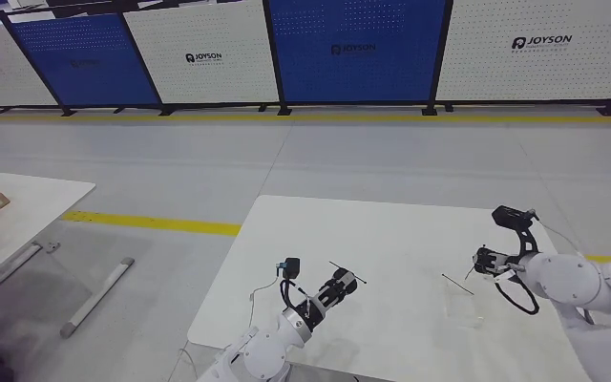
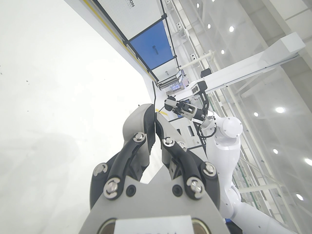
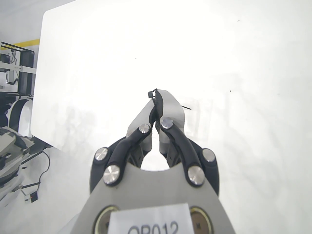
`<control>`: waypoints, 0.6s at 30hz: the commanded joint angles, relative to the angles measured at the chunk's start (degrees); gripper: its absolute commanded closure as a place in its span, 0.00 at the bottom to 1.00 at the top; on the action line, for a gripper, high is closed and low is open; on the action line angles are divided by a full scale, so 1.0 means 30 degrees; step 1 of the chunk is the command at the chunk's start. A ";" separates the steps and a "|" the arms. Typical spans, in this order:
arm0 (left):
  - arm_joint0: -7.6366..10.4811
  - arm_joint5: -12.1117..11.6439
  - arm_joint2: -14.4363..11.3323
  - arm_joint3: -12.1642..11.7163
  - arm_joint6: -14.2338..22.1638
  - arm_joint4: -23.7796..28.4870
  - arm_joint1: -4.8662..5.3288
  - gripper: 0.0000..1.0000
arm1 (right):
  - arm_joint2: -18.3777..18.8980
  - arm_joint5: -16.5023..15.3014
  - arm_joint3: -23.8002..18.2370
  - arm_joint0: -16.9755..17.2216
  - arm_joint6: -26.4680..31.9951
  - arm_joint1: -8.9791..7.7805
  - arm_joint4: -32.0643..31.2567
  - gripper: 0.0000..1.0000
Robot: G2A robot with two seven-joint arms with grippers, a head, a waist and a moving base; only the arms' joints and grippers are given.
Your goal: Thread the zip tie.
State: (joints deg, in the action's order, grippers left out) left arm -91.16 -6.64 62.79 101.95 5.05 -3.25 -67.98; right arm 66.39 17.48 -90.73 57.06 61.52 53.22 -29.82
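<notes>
Over the white table (image 1: 382, 229), near its middle in the top view, the left gripper (image 1: 346, 277) is aimed toward 2 o'clock. In the left wrist view its two fingers (image 2: 135, 125) are pressed together, pinching a thin black strip (image 2: 154, 93) that runs out past the fingertips. From above, the strip crosses the tips as a short straight line lying from 10 to 4 o'clock. It looks like a zip tie, but it is too fine to tell more.

At the table's 3 o'clock side the right gripper (image 1: 480, 260) is aimed toward 9 o'clock. It is well apart from the left one, with bare tabletop between them. In the right wrist view it is closed tight on a black zip tie (image 3: 150, 95). The small square head sticks out on one side of the fingertips, and a fine pointed tail pokes out on the other. The strip and the tie are not touching each other.

Just at 7 o'clock from the right gripper, a further thin dark line (image 1: 458, 285) shows against the table. Whether it is part of the held tie or a separate one lying flat cannot be told.

Beyond the table at 12 o'clock stand blue and white partition panels (image 1: 353, 48). A yellow floor line (image 1: 153, 222) runs at 9 o'clock, with the corner of a second table (image 1: 38, 201) farther out that way.
</notes>
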 commanded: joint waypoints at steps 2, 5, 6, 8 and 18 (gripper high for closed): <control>0.0000 0.0000 0.0000 0.0000 0.0000 0.0000 0.0000 1.00 | 0.0768 -0.0919 0.0059 0.0773 -0.1407 0.0013 0.1807 1.00; 0.0000 0.0000 0.0000 0.0000 0.0000 0.0000 0.0000 1.00 | 0.1914 -0.1731 -0.0694 0.2190 -0.2564 -0.0083 0.3356 1.00; 0.0000 0.0000 0.0000 0.0000 0.0000 0.0000 0.0000 1.00 | 0.2200 -0.1855 -0.1095 0.2693 -0.2981 -0.0113 0.3595 1.00; 0.0000 0.0000 0.0000 0.0000 0.0000 0.0000 0.0000 1.00 | 0.2777 -0.2305 -0.2115 0.3973 -0.3754 -0.0165 0.4359 1.00; 0.0000 0.0000 0.0000 0.0000 0.0000 0.0000 0.0000 1.00 | 0.3453 -0.4059 -0.3042 0.6110 -0.4713 -0.0153 0.6476 1.00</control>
State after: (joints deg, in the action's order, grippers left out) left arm -91.16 -6.64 62.79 101.95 5.05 -3.25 -67.98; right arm 76.75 5.18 -99.81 75.41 47.43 52.77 -10.22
